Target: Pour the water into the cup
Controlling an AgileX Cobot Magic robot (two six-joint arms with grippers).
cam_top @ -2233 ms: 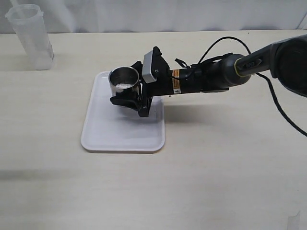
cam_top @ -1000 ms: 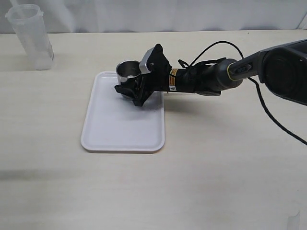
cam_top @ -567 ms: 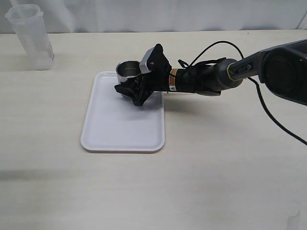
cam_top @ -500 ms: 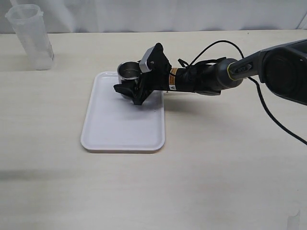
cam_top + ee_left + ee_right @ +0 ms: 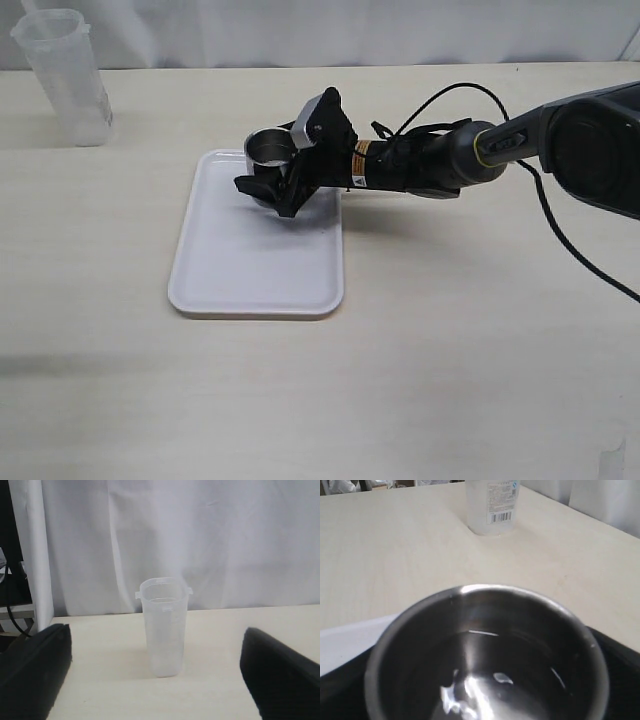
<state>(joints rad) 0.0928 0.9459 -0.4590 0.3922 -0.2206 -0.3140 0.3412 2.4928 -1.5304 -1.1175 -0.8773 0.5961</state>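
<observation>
The right gripper [image 5: 272,182] is closed around the short shiny steel cup [image 5: 268,148], holding it at the far right corner of the flat white plastic tray [image 5: 250,275]. The tall see-through plastic beaker [image 5: 65,75] stands well apart, at the far left of the pale table [image 5: 450,350]. I cannot make out its water. The left gripper [image 5: 156,680] is wide open, facing the beaker and not touching it.

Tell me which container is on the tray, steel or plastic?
The short steel cup, on the white tray between the fingers of the right gripper. The tall translucent beaker stands off the tray, on the table.
</observation>
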